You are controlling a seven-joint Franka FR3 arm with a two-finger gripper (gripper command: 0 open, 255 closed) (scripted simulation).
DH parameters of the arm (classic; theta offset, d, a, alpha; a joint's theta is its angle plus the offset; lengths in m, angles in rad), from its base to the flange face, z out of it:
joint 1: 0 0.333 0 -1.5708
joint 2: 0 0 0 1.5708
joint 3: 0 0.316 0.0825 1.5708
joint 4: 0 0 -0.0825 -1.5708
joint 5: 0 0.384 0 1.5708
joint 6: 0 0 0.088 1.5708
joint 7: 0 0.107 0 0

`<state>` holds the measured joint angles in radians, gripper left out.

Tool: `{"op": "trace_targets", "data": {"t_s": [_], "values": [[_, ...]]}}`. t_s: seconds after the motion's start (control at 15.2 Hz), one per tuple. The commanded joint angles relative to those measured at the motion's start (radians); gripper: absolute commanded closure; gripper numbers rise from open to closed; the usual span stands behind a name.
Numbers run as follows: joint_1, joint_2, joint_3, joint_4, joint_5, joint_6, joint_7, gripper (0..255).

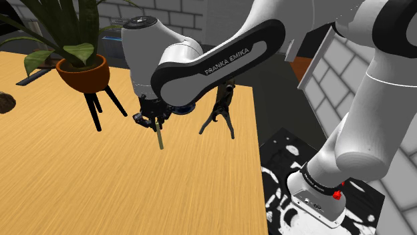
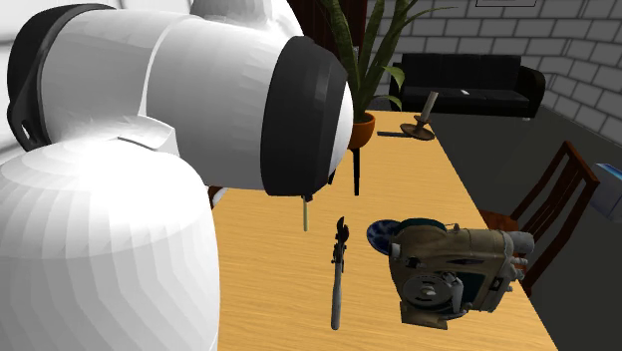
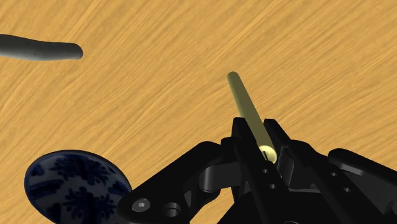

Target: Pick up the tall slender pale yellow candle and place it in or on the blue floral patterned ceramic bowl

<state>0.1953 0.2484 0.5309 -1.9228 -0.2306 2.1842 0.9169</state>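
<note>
— 1 pale wooden worktop carries everything. What lies round it?

— Closest in the shoulder view, a black-and-white patterned floor by the stand, with grey brick walls farther back. The second exterior view adds a wooden chair beside the worktop and a black sofa at the far wall.

— And the candle?

— The candle is a thin, smooth, pale yellow stick. It is pinched near its upper end between the 2 black fingers of the tool. It hangs below the tool, slightly tilted, over bare wood. I cannot tell whether its lower tip touches.

— Where is the bowl?

— The bowl, dark blue with a paler floral pattern, sits on the wood near the tool. In the second exterior view it is partly hidden behind an old brownish machine, and black pliers lie between it and the candle.

— Room to move?

— Bare wood spreads toward the shoulder view's left and lower edge. On that view's right, the worktop's edge runs near the pliers. On that view's left, a potted plant stands on black legs.
</note>
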Motion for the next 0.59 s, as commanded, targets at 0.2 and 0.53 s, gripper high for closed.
{"op": "trace_targets", "data": {"t_s": [0.2,0.53], "values": [[-0.002,-0.012,0.003,0.013,0.01,-0.023,-0.008,255],[-0.007,-0.04,0.01,0.048,0.033,-0.081,-0.025,255]]}}
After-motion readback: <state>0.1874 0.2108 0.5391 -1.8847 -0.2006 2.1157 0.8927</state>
